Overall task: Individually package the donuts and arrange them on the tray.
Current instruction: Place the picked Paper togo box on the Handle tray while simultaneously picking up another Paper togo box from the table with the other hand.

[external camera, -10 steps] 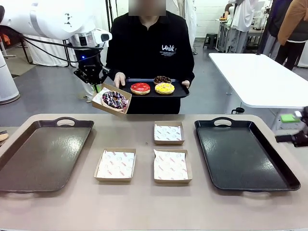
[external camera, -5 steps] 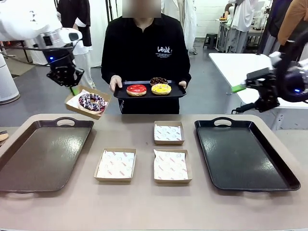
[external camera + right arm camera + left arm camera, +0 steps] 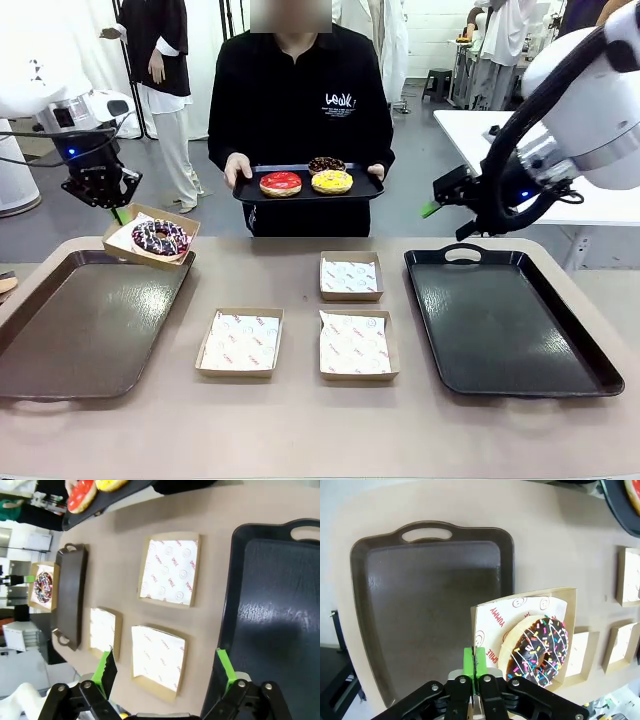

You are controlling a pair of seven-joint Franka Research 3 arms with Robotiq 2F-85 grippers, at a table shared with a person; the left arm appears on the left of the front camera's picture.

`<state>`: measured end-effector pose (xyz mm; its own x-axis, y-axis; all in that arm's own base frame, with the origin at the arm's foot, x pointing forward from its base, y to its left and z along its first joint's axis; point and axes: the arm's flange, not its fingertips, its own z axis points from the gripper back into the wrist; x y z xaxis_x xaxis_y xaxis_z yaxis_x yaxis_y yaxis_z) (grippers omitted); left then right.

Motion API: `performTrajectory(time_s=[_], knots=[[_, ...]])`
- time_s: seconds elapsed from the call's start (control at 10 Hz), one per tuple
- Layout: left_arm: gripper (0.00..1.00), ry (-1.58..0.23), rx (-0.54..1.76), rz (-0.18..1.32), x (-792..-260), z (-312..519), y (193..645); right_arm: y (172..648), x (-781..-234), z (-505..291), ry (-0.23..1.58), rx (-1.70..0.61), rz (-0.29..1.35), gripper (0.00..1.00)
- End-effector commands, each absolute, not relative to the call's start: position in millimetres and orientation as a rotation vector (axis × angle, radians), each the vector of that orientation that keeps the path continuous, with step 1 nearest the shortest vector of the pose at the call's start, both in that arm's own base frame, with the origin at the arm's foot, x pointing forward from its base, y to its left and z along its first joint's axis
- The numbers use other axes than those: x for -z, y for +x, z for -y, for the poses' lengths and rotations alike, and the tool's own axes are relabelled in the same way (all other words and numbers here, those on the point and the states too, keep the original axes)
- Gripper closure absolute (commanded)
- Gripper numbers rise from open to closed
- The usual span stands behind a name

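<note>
The left gripper [image 3: 118, 208] is pointing downward, its fingers pinching together on the rim of a box [image 3: 122, 232]. The box is carrying the purple sprinkled donut [image 3: 160, 237], tilted just beneath the fingertips over the brown tray's [image 3: 60, 330] edge. The right gripper [image 3: 448, 215] is angling leftward with its fingers spread wide and nothing between them. The red donut [image 3: 280, 183], yellow donut [image 3: 331, 181] and chocolate donut [image 3: 325, 164] are sitting beyond them on the person's tray [image 3: 370, 193].

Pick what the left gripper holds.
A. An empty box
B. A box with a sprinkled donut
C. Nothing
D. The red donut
B: the left gripper is shut on the edge of a box that has the sprinkled donut in it.
</note>
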<state>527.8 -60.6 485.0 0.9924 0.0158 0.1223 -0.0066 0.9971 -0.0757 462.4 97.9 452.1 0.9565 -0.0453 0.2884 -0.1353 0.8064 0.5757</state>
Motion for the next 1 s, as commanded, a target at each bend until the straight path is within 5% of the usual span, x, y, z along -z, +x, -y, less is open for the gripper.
performTrajectory(time_s=[0.0, 0.9], knots=[[0.99, -0.075, -0.006, 0.155, -482, 53, 524, 461, -452, -112, 0.587, -0.036, 0.274, 0.0], [0.99, -0.071, -0.017, 0.131, -480, 56, 528, 460, -450, -114, 0.611, -0.06, 0.28, 0.0]])
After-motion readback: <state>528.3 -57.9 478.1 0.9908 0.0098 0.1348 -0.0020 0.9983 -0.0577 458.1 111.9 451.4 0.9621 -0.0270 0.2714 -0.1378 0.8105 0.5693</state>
